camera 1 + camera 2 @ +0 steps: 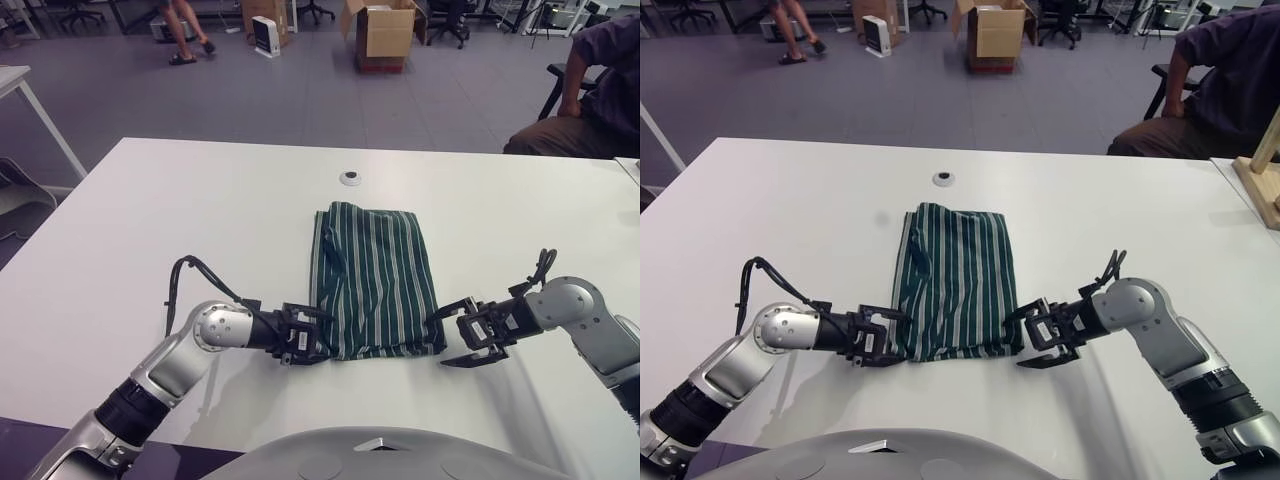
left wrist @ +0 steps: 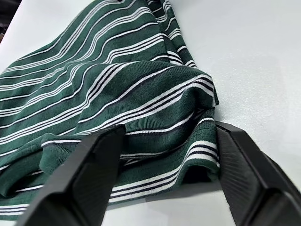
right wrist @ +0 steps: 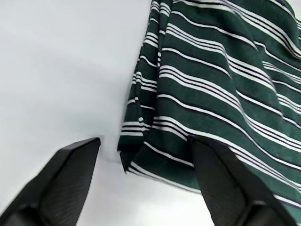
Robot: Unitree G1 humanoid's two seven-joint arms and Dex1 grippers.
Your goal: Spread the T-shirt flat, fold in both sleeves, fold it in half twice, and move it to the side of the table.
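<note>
T-shirt (image 1: pixel 375 275), green with white stripes, lies folded into a long narrow rectangle at the middle of the white worktop (image 1: pixel 200 220), its long sides running from 12 to 6 o'clock. A small round disc (image 1: pixel 350 178) sits on the worktop just beyond the shirt's far edge, at 12 o'clock.

Your left gripper (image 1: pixel 312 338) rests low on the worktop at the shirt's 7 o'clock corner. Its black fingers (image 2: pixel 89 174) stand wide apart, with the bunched corner hem between them, and they are not pressed together on it.

Your right gripper (image 1: pixel 445 338) is at the 5 o'clock corner, also spread wide. In the right wrist view one finger (image 3: pixel 221 179) lies over the striped cloth, while the other finger (image 3: pixel 61 179) is over bare worktop beside the shirt's edge. The cloth's layered edges show at that corner.

Both arms reach in from the near side, one on each side of the shirt's near edge.
</note>
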